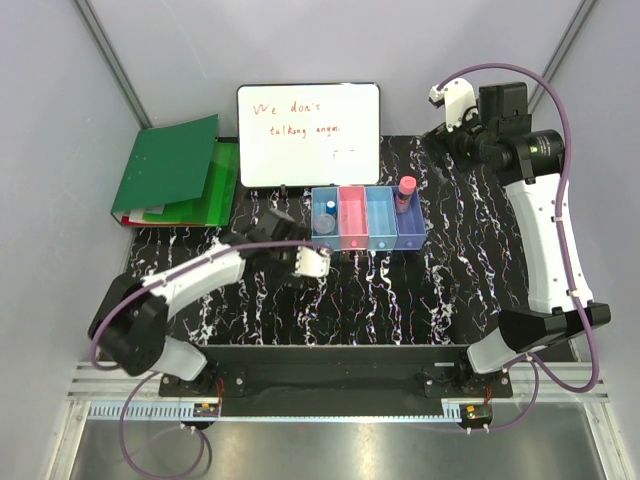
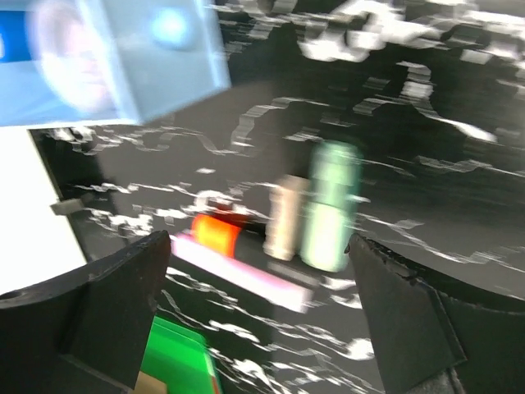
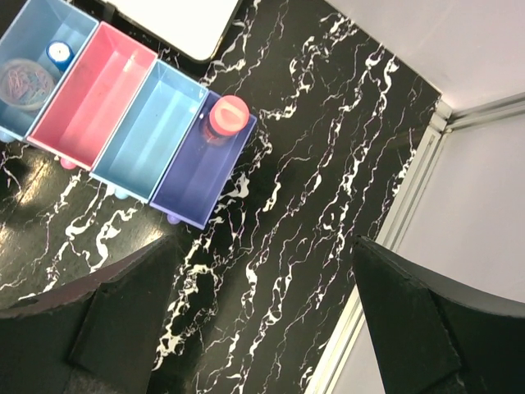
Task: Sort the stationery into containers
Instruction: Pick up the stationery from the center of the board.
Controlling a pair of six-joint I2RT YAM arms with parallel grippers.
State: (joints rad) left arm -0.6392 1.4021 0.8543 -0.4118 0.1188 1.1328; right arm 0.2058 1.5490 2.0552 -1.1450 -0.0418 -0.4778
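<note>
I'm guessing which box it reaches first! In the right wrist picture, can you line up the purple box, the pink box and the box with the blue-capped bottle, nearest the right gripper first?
From the right gripper:
1. Purple box, right end of the row.
2. Pink box, second from the left.
3. Light blue box holding the blue-capped bottle, far left end.

Black marbled table (image 1: 400, 300) carries joined bins (image 1: 352, 222), whiteboard (image 1: 308, 135), green folder (image 1: 168, 172), markers (image 2: 330, 205)

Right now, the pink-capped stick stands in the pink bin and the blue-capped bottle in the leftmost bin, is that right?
Not quite: the right wrist view shows the pink-capped stick standing in the purple-blue bin at the right end. The blue-capped bottle is indeed in the leftmost bin.
</note>
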